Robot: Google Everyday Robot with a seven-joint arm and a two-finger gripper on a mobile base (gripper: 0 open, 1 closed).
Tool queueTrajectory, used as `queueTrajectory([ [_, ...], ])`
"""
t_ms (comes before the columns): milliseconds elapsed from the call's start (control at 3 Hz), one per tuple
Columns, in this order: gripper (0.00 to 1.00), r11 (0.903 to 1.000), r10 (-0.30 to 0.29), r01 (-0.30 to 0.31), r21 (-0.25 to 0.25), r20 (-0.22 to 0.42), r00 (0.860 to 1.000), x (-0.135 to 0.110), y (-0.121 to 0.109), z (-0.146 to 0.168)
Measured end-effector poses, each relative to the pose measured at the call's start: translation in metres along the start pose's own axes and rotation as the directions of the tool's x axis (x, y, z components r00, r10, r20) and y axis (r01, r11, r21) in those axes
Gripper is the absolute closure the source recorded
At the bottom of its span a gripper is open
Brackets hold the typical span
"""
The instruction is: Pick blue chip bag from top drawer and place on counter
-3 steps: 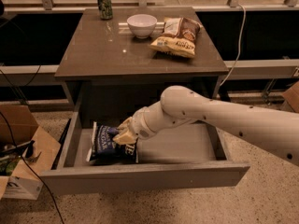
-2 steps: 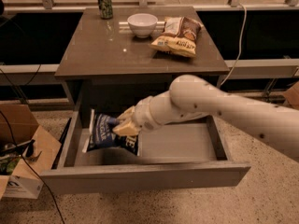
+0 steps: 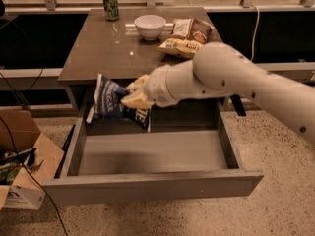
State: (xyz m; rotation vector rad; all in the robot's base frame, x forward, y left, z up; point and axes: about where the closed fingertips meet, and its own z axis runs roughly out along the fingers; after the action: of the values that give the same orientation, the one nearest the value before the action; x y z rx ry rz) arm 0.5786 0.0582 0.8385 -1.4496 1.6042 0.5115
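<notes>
My gripper (image 3: 133,94) is shut on the blue chip bag (image 3: 112,103) and holds it in the air above the back left of the open top drawer (image 3: 152,154), just below the front edge of the counter (image 3: 106,50). The bag is dark navy with white lettering and hangs tilted, its white band at the left. The drawer floor is bare. My white arm (image 3: 236,80) reaches in from the right across the drawer.
On the counter stand a green can (image 3: 111,4), a white bowl (image 3: 150,26) and a yellow-and-brown chip bag (image 3: 187,36). A cardboard box (image 3: 22,161) with cables sits on the floor left of the drawer.
My gripper has lifted the blue chip bag up out of the drawer, from the drawer floor to about counter-edge height.
</notes>
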Motion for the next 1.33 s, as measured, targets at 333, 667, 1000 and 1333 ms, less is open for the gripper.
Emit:
queueTrajectory([
  [333, 1.00, 0.9893, -0.074, 0.067, 0.130, 0.050, 0.996, -0.048, -0.079, -0.007],
  [667, 1.00, 0.9877, -0.079, 0.070, 0.140, 0.060, 0.995, -0.054, -0.083, -0.012],
  [1000, 1.00, 0.9875, -0.071, 0.060, 0.145, 0.066, 0.995, -0.053, -0.083, -0.009],
  [1333, 1.00, 0.9742, -0.092, 0.074, 0.213, 0.080, 0.993, -0.056, -0.099, 0.003],
])
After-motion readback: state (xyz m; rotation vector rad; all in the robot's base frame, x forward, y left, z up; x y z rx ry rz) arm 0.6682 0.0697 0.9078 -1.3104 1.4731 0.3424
